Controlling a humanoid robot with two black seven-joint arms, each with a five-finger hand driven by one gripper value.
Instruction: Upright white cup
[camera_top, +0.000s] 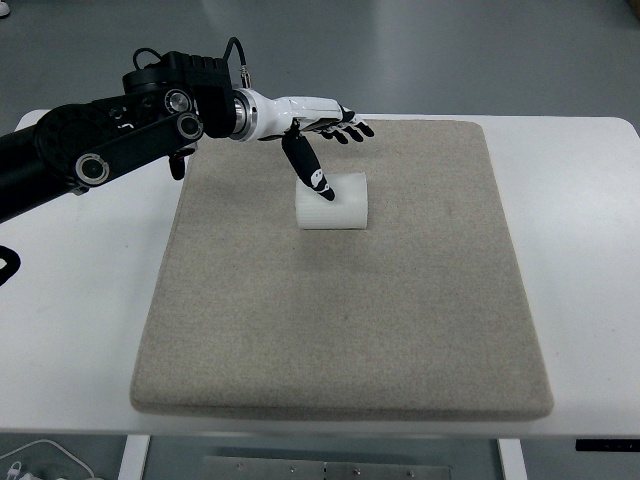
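White cup (334, 202): lying on its side on the grey mat (340, 330), contents not visible. Left hand (318, 125): fingers spread, thumb pointing down over the cup, holding nothing.

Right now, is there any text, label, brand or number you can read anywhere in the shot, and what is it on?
None: no readable text in the head view.
White cup: plain, lying on its side on the grey mat, no print.
Left hand: black and white patches only, no lettering.
White table: a dark mark at its lower right edge, too small to read.
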